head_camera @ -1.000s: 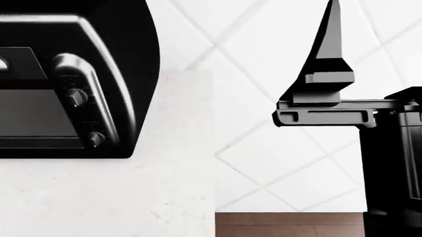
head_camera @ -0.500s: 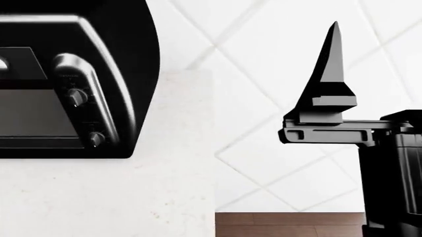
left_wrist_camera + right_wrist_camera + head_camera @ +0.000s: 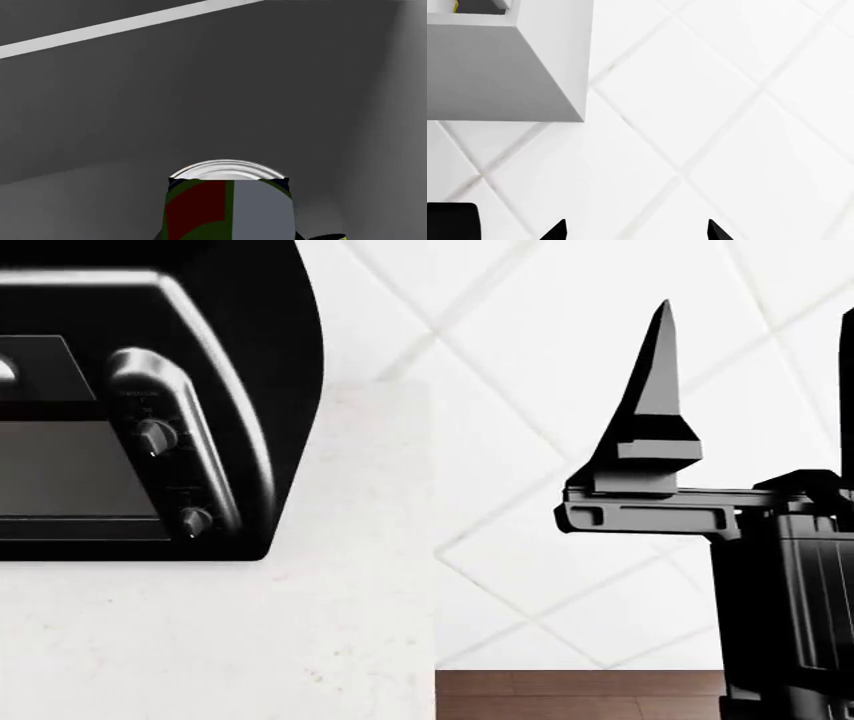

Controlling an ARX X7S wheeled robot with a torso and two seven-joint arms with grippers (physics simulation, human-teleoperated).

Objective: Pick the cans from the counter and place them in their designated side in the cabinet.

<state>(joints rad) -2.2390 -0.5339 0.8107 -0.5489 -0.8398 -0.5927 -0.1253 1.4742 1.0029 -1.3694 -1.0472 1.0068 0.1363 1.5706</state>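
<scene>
Toaster oven (image 3: pixel 134 410) is sitting at the far left of the counter (image 3: pixel 267 640). Right gripper (image 3: pixel 635 231) is hanging with fingertips apart, gripping nothing, by the tiled wall (image 3: pixel 534 340). Green can (image 3: pixel 229 205) is showing inside a grey cabinet (image 3: pixel 200 100); the left gripper's grip I cannot tell.

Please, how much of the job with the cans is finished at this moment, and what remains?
In hand: the green-labelled can sits close in front of the left wrist camera, inside a grey walled space that looks like the cabinet; whether it is gripped or already set down cannot be told. The right hand is open and empty, facing the tiled wall. The red can is in no view, so its state is unknown.
</scene>
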